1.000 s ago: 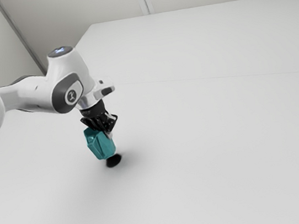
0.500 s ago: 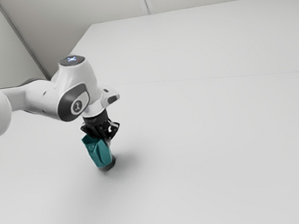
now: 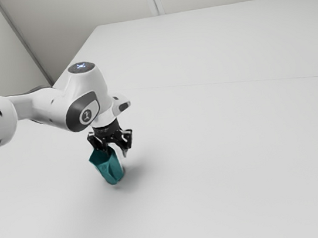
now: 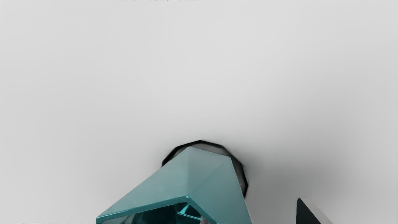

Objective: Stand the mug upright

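Exterior view: my white arm [image 3: 51, 107] comes in from the exterior view's left and ends above the white table [image 3: 241, 155]; my black two-finger gripper [image 3: 115, 153] points down at the teal mug [image 3: 111, 168], fingers apart; one finger is at the mug's mouth, the other stands out on the side toward the exterior view's right, with a gap between it and the mug wall. Mug is mouth up, bottom end down at the table; its upper part leans slightly toward the exterior view's left; whether this is true tilt or camera angle, cannot tell. Soft shadow on the table beside it.

Wrist view: one fingertip [image 4: 306, 213] is plainly outside the mug, clear of its wall; a small pale sliver shows inside the mouth, too little to identify; the mug is not clamped. Faceted teal walls narrow from the open rim down toward the dark round base [image 4: 243, 179]; the base shows past the lower edge of the walls, against the pale tabletop; the interior is glossy, darker teal.
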Robot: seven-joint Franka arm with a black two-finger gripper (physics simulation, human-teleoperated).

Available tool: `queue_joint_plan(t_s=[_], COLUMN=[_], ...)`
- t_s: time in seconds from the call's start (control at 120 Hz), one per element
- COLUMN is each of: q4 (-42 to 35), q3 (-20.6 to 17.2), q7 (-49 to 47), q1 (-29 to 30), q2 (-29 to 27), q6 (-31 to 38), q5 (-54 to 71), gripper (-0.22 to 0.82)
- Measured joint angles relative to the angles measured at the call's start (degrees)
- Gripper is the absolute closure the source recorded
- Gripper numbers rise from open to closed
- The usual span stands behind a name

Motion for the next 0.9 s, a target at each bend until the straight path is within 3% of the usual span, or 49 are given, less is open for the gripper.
queue_joint_plan(t_s=[0.133, 0.308, 0.9], q4=[1.66, 8.99, 33.30], q3=[-0.05, 0.00, 0.61], q7=[-0.61, 0.78, 13.77], q1=[-0.08, -0.05, 0.13], q2=[-1.48, -2.56, -3.61], q6=[-1.14, -7.71, -33.28], q5=[-0.84, -3.31, -6.33], gripper=[0.21, 0.09, 0.01])
